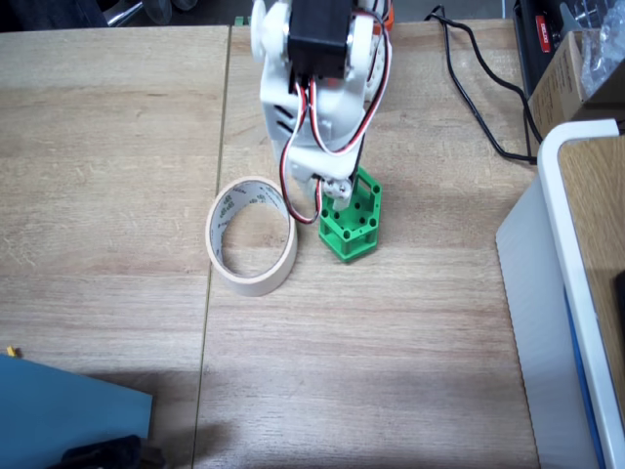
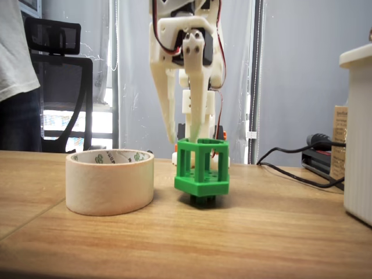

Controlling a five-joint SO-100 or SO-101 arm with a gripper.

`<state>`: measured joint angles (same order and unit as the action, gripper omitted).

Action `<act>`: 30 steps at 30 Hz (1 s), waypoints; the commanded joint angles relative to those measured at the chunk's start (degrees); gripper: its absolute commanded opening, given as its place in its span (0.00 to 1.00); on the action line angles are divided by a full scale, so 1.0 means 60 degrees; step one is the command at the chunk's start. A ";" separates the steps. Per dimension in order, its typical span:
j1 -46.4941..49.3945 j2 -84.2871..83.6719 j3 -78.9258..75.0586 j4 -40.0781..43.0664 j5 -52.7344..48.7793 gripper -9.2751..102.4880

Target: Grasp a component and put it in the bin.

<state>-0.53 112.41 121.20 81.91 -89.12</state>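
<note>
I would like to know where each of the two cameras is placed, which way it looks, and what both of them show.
Fixed view from above: it sits high over the wooden table and looks down on the tape ring, the green block and the white arm.
Fixed view from the side: it sits near table height and looks across at the tape ring, the green block and the gripper, with its fingers apart above the block.
Shared: ring, block, arm, black cable.

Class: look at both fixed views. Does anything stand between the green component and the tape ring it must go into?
Nothing visible does. The component stands on the table just right of the tape ring, with bare wood between them; the claw is at the component's top.
</note>
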 commanded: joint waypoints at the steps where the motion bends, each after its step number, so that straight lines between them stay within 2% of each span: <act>1: -0.0059 -0.0059 -0.0527 -0.0015 -0.0103 0.19; 18: -0.0073 -0.0645 -0.0542 -0.0029 -0.0103 0.19; 30: -0.0073 -0.1011 -0.0557 -0.0029 -0.0088 0.08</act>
<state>-0.70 106.00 121.20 81.65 -89.12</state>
